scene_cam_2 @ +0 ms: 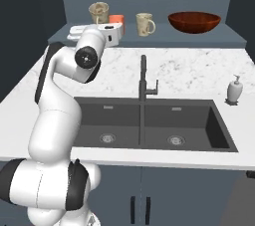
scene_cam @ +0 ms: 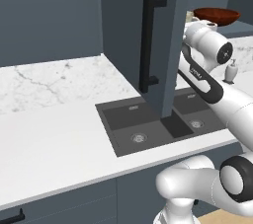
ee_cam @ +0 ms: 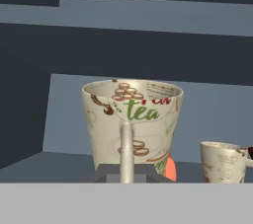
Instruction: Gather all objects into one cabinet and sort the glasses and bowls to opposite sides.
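Mugs (scene_cam_2: 98,12) left of bowl (scene_cam_2: 194,22)

The nearest cream mug (ee_cam: 132,127) carries the green word "tea" (with partly hidden red lettering above it); no other text is legible.

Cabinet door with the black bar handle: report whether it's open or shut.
Open. In the left base view the cabinet door swings out edge-on over the sink; the right base view shows the shelf exposed, with mugs and bowl.

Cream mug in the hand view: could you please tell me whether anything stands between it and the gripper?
Nothing visible does: the gripper is shut on the handle of the cream mug. The orange mug sits behind it.
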{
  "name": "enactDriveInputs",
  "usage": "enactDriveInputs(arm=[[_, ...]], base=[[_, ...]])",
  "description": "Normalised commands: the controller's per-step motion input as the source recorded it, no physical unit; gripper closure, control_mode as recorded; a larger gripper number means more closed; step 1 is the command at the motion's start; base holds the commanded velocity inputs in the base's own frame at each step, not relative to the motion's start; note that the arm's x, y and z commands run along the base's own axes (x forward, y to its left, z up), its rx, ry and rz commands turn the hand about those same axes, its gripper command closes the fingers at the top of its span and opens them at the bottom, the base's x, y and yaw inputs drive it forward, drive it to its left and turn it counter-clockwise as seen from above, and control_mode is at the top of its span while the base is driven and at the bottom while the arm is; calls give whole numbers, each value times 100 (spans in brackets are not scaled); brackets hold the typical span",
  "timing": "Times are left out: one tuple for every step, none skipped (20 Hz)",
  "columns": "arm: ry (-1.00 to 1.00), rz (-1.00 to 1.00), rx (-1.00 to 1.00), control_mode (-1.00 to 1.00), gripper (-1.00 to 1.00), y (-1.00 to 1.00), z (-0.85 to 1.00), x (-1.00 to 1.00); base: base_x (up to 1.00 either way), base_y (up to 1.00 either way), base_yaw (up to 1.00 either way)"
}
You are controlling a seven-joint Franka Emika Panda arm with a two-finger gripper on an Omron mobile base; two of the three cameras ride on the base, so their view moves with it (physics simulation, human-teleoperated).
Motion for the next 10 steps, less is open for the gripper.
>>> enactDriveInputs(arm=[[0,0,0,100,100,0,0,0],[0,0,0,100,100,0,0,0],[0,0,0,100,100,0,0,0],[0,0,0,100,100,0,0,0],[0,0,0,100,100,0,0,0],[0,0,0,100,100,0,0,0],[0,0,0,100,100,0,0,0],[0,0,0,100,100,0,0,0],[0,0,0,100,100,0,0,0],[0,0,0,100,100,0,0,0]], base=[[0,-10,0],[0,0,0],[0,0,0],[0,0,0],[0,0,0],[0,0,0],[0,0,0],[0,0,0],[-3,0,0],[-3,0,0]])
